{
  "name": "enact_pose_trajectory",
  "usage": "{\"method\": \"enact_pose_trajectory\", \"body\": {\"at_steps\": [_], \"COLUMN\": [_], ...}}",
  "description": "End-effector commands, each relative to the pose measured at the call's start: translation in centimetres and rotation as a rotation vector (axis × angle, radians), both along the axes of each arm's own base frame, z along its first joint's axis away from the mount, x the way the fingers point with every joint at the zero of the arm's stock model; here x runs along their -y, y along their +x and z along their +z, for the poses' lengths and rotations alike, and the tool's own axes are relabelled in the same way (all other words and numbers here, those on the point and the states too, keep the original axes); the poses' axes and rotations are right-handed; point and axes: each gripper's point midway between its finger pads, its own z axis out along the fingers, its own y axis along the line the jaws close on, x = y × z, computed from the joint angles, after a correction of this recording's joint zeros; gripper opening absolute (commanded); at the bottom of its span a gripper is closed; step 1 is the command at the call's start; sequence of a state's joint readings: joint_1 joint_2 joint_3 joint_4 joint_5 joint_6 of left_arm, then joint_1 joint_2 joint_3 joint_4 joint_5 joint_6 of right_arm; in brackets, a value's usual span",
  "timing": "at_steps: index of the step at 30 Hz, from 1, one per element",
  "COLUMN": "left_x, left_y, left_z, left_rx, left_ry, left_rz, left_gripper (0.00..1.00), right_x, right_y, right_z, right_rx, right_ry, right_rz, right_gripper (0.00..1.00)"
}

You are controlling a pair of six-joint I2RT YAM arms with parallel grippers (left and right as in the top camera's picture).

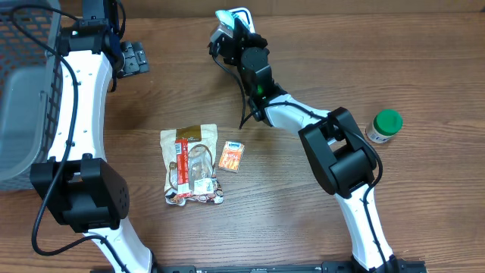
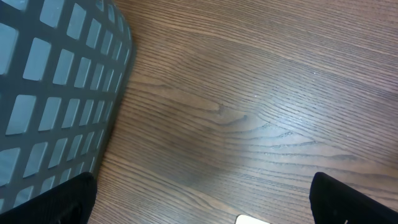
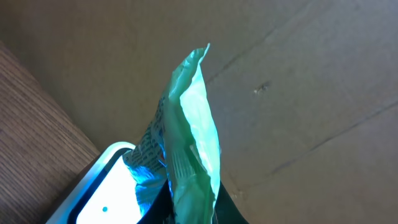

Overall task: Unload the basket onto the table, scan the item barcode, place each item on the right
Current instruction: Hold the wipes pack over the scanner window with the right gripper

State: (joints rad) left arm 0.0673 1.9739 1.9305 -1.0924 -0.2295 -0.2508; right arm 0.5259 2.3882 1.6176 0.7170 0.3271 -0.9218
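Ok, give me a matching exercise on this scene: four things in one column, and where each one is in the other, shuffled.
Things:
1. basket
2. green-lidded jar
3. small orange packet
4. pale green packet

Places:
A. in the right gripper's jaws
B. far left of the overhead view
C. beside the big snack bag
D. standing alone on the right

Pairs: 1-B, 2-D, 3-C, 4-A

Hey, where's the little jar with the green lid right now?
In the overhead view, the jar stands near the right edge of the picture, just beyond the right arm, well apart from the snack bag and the orange packet.
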Motion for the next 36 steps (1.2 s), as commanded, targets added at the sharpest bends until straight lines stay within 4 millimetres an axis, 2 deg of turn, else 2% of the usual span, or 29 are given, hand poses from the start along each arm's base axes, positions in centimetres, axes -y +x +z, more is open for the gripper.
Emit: {"method": "enact_pose_trajectory", "body": {"at_steps": [1,8,12,19,24,26,30,36], "left_x": [-0.1,-0.1,-0.1,-0.1,-0.1,-0.1,-0.1,-0.1], "left_y": [0.0,0.0,0.0,0.0,0.0,0.1,0.0,0.0], "left_z": [0.1,0.1,0.1,0.1,0.1,0.1,0.1,0.1], "left_rx": [-0.004,-0.004,-0.004,-0.004,-0.004,-0.003,-0.004,-0.004], "left_ry": [0.020,0.020,0.020,0.020,0.020,0.020,0.020,0.020], "left_rz": [-0.014,-0.014,-0.014,-0.014,-0.014,-0.014,-0.014,-0.014], "left_gripper": [1.00,1.00,1.00,1.00,1.00,1.00,1.00,1.00], "right_x": [1.4,1.7,1.1,1.6,1.9,1.8,2.6,3.9], "right_y": [1.0,1.2,1.0,1.2,1.2,1.2,1.2,0.5], "right_z": [1.1,-0.7,-1.7,-2.0,-2.9,-2.1,0.8,6.8], "right_rx": [0.025,-0.029,-0.043,-0.048,-0.083,-0.066,-0.005,0.011], "right_ry": [0.011,0.022,0.015,0.013,0.000,0.081,0.216,0.328], "right_rz": [-0.003,-0.008,-0.001,-0.015,-0.031,-0.034,-0.073,-0.100], "right_gripper": [0.04,0.04,0.04,0.04,0.04,0.04,0.03,0.04]}}
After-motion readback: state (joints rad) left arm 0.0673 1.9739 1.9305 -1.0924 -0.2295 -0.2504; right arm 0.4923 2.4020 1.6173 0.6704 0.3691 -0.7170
